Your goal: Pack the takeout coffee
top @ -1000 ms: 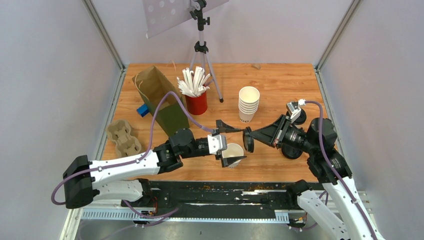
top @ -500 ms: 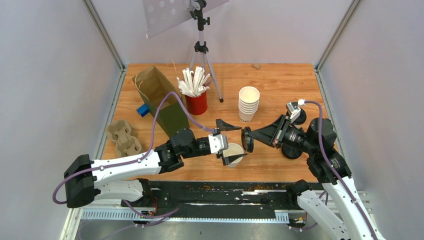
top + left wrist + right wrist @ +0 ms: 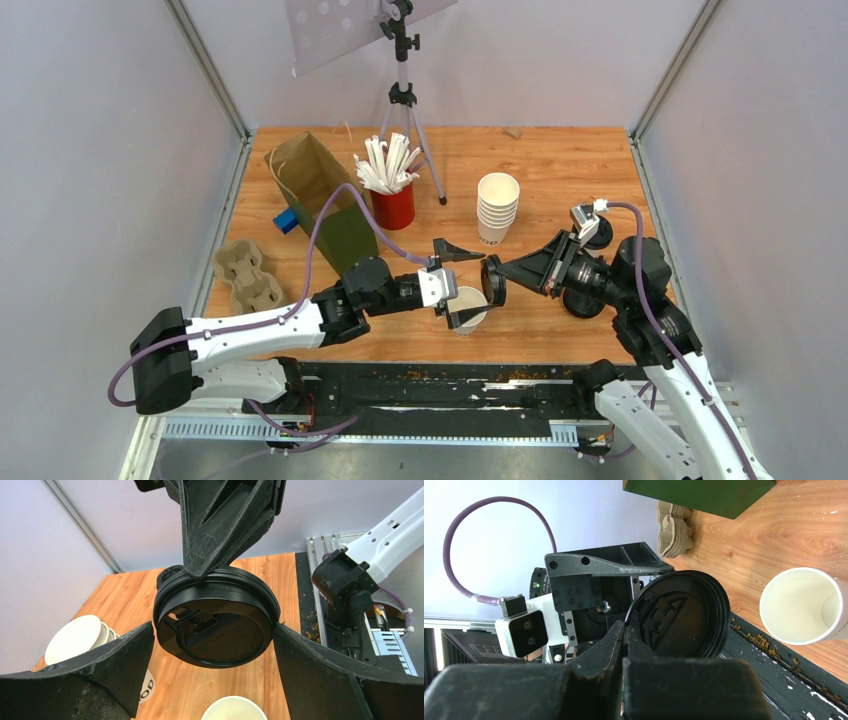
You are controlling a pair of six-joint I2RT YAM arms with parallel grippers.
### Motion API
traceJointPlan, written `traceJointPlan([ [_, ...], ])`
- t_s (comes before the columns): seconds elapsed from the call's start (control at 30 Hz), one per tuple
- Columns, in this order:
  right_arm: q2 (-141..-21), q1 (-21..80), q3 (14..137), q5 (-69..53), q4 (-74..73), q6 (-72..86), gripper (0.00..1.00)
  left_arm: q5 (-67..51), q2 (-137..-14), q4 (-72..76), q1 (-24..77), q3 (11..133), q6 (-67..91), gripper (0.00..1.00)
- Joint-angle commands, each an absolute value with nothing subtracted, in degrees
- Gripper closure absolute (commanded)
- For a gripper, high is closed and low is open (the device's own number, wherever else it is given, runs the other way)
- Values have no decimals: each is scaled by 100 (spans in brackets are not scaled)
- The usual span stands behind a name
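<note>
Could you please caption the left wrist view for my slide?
Right claw grips the lid, framed by the open left claw; cup at bottom edge.

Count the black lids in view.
1 for certain: the black lid, pinched in the right tool near the single white cup. Under the right arm, dark round shapes could be more; I cannot tell.

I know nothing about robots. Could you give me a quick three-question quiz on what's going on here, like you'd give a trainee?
1. True or false: the black lid is already pressed onto the white cup.
2. Which hand pinches the lid? A: left. B: right. C: neither.
3. What colour is the straw cup?

Key:
1. False: the cup stands open and the lid is held off it.
2. B: the right hand pinches the lid's edge.
3. Red.
</note>
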State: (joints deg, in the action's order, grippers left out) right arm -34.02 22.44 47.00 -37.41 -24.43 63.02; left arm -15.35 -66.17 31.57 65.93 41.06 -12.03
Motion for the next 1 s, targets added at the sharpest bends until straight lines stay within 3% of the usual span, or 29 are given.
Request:
traceJointPlan([
  [0.0,-3345,2302,4670,-3668,-2166,6429,100,-1569,-6601,3457,6627,4131,-1305,7],
  [0.3,-3278,2303,4571,-3607,-2187,6449,100,-1534,-6504,3233,6630,4148,-1350,14],
  [0.43,-3291,2298,4605,-3544,-2288,6383,92,-1402,-6438,2900,6627,4210,-1349,16],
  [0.57,-3334,2303,4819,-3344,-2679,6090,72,-1155,-6333,2284,6627,4333,-1259,16],
  [0.87,-3295,2301,5464,-2300,-4132,5073,12,-44,-6405,-689,6627,5394,-616,17],
  [0.93,-3243,2303,5518,-2094,-4353,4882,1,150,-6644,-1540,6628,5868,-447,17],
  [0.97,-3223,2303,5546,-2013,-4444,4819,0,271,-6774,-1878,6634,6104,-324,17],
])
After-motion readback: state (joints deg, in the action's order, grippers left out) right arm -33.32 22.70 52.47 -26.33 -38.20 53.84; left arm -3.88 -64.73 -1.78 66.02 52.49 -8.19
